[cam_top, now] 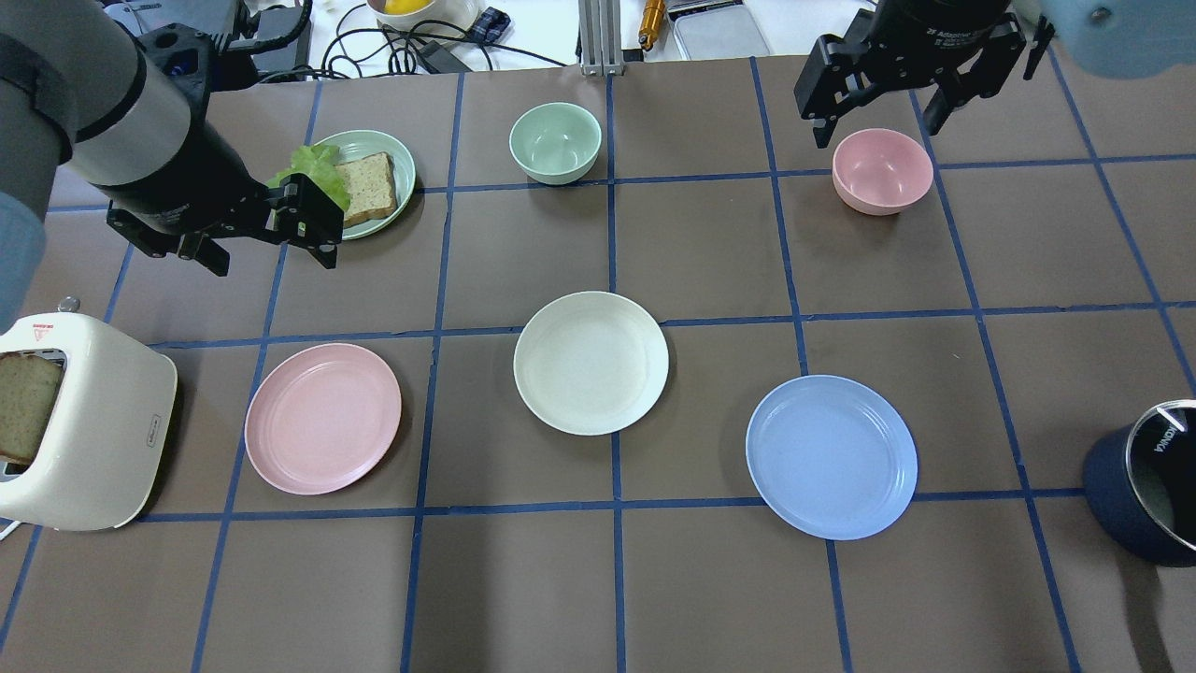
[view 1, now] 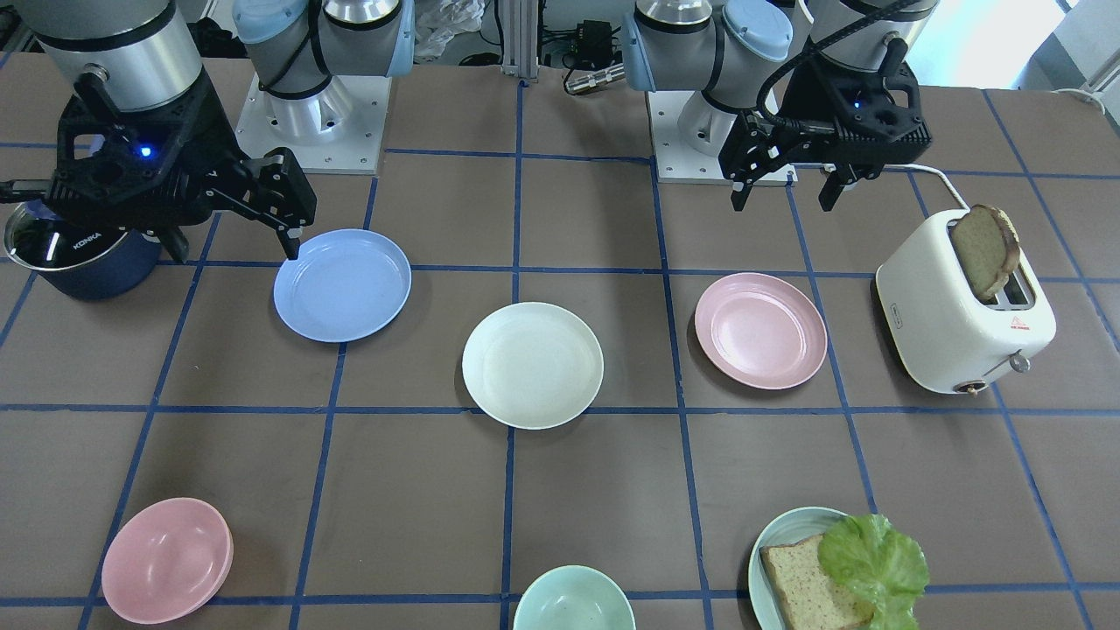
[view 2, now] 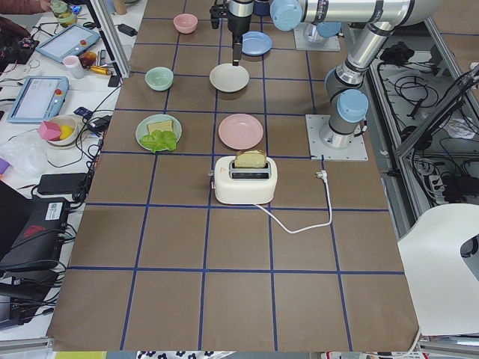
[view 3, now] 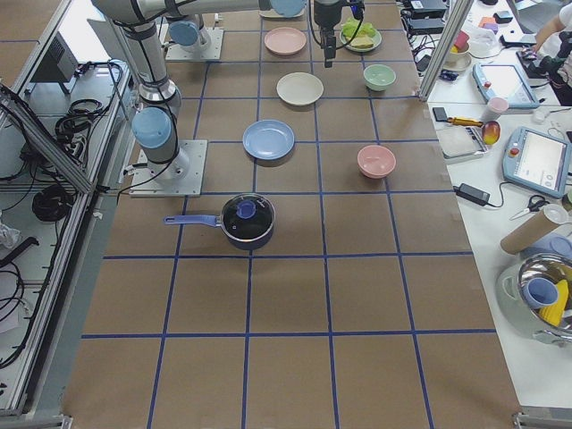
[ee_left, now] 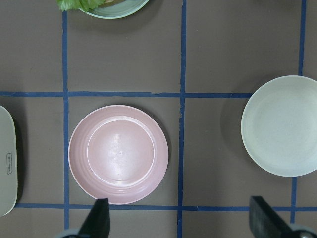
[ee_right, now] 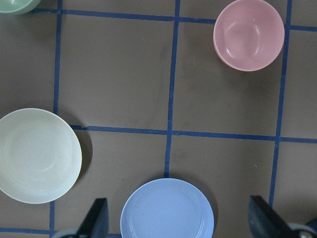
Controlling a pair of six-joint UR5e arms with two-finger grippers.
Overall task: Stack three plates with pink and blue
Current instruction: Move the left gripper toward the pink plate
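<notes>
Three plates lie apart on the table, none stacked. The cream-white plate [view 1: 532, 365] [cam_top: 590, 363] is in the middle. The pale pink plate [view 1: 760, 330] [cam_top: 322, 417] lies on my left side and the periwinkle blue plate [view 1: 342, 284] [cam_top: 831, 456] on my right. My left gripper [view 1: 782, 203] [cam_top: 271, 260] is open and empty, held high; its wrist view shows the pink plate [ee_left: 118, 154] below it. My right gripper [view 1: 234, 252] [cam_top: 880, 133] is open and empty, also held high; its wrist view shows the blue plate [ee_right: 167, 210] below it.
A white toaster [view 1: 962, 306] with a bread slice stands beside the pink plate. A green plate [view 1: 774, 547] with bread and lettuce, a green bowl [view 1: 573, 599] and a pink bowl [view 1: 166, 560] sit along the far edge. A dark pot [view 1: 83, 258] stands near the blue plate.
</notes>
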